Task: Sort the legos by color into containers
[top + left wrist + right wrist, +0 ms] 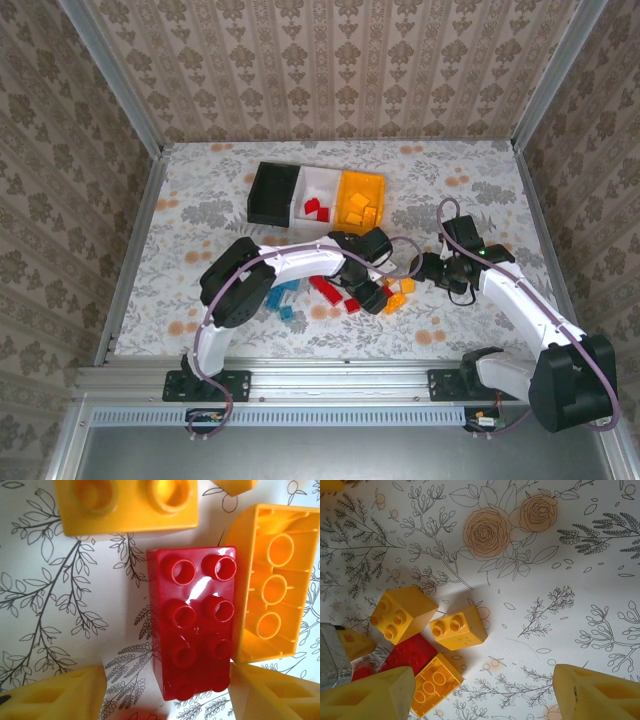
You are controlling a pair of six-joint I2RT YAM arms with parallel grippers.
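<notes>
A red two-by-four lego (195,620) lies studs up on the table, its near end between the tips of my open left gripper (167,700). Right of it an orange-yellow lego (272,580) lies hollow side up, and another (125,502) sits beyond. My right gripper (482,697) is open over bare table, with two yellow legos (402,612) (457,627), an upturned yellow one (432,685) and the red one (412,652) to its left. From above, both grippers (372,297) (420,270) meet at this small pile. The black (270,195), white (318,185) and orange-yellow (372,187) containers stand behind.
Blue legos (282,300) and more red ones (325,290) lie under the left arm. Red pieces (313,208) sit in the white container and yellow ones (360,208) in the orange-yellow one. Patterned walls enclose the table. The left gripper's grey body (332,655) edges into the right wrist view.
</notes>
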